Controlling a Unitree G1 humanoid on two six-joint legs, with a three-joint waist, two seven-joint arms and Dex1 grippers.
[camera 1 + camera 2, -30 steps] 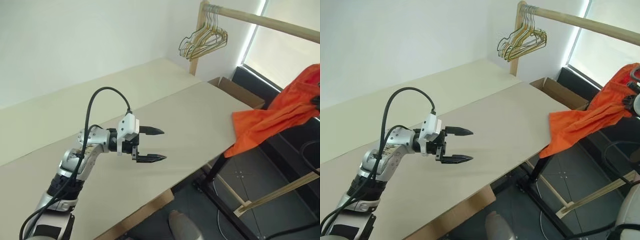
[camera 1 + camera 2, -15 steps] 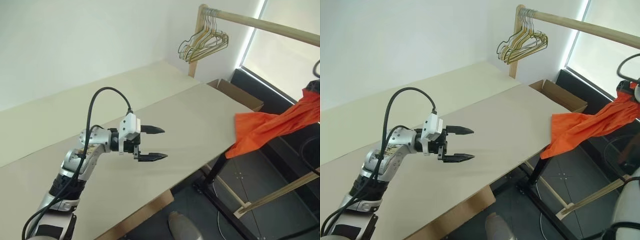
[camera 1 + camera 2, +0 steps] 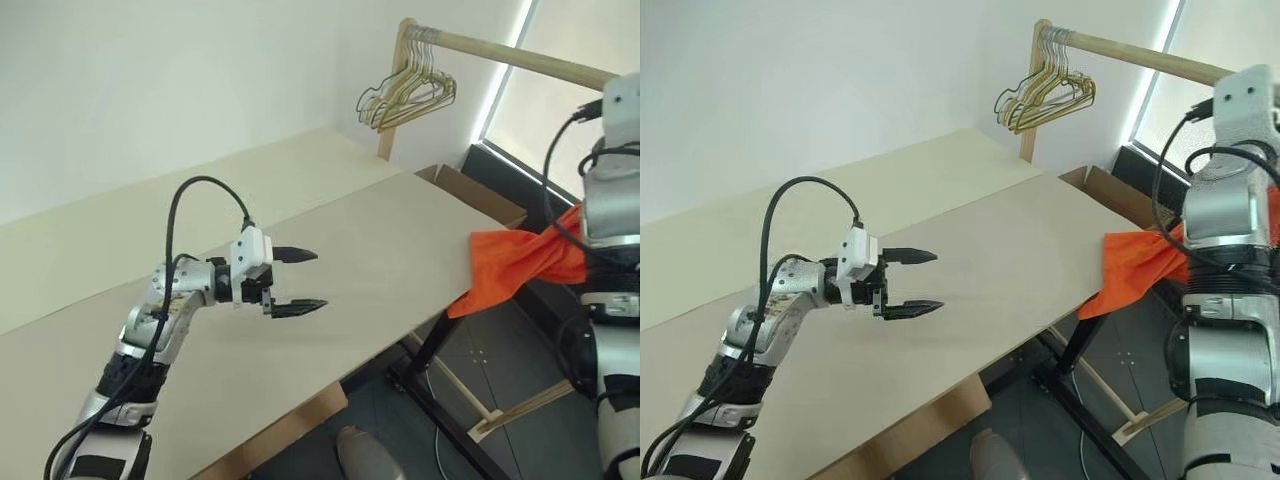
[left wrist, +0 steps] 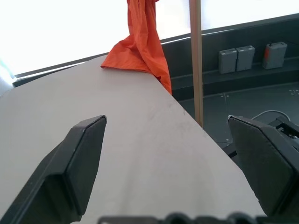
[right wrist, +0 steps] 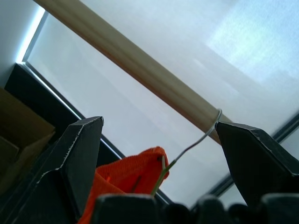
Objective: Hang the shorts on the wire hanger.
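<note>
Here, your right hand (image 5: pixel 159 154) has its fingers wide apart and grips nothing. The bright orange fabric shorts (image 3: pixel 515 262) seemingly hang on the thin wire hanger (image 5: pixel 196 144) hooked over the wooden rail (image 5: pixel 140 70), one end trailing onto the pale tabletop (image 3: pixel 330 250). Your left hand (image 3: pixel 300 280) waits spread above it.

shorts (image 3: pixel 515 262): soft orange cloth, matt, creased
wire hanger (image 5: pixel 187 150): thin bare metal
rail (image 5: pixel 140 70): smooth pale wood
table (image 3: pixel 380 240): matt beige board
box (image 3: pixel 470 190): brown cardboard
</note>
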